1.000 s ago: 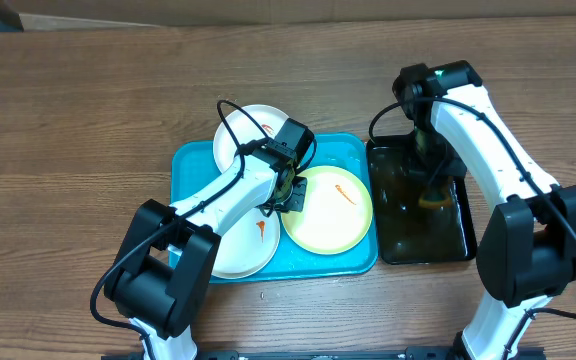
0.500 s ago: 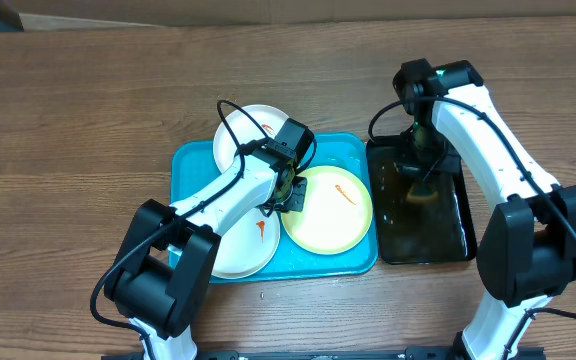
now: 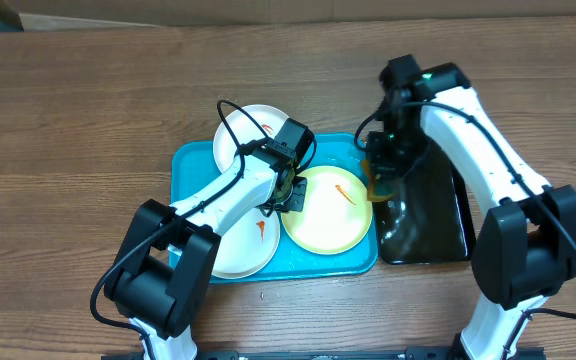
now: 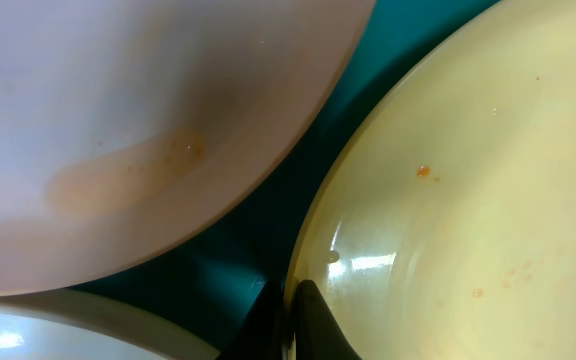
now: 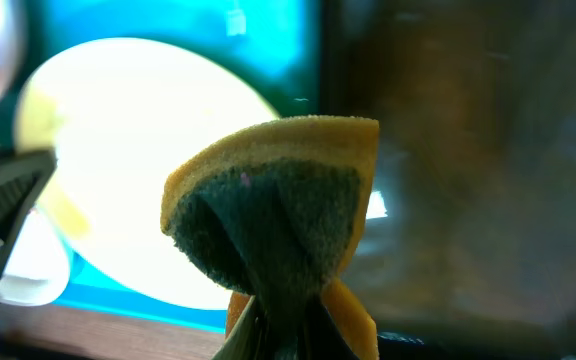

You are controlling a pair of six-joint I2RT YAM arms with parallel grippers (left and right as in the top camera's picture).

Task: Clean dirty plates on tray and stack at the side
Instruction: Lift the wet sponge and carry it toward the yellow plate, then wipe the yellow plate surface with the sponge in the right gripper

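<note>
Overhead, the turquoise tray (image 3: 190, 165) sat on the bench (image 3: 68, 110), with the black tray (image 3: 438, 225) just beside its right edge. The yellow-green plate (image 3: 328, 215) lay in the turquoise tray's right half. One white plate (image 3: 246, 135) overhung the far rim and the other white plate (image 3: 236, 250) overhung the near rim; all three bore orange smears. Only the left wrist view showed the left jaws clamped on the yellow-green plate's left rim, with a strip of teal floor between it and the white plates. The right wrist view showed the right jaws closed on a folded sponge (image 5: 273, 200), held over the seam between the two trays. The left arm (image 3: 223, 195) crossed the near white plate. Bare bench lay to the left and far side.
</note>
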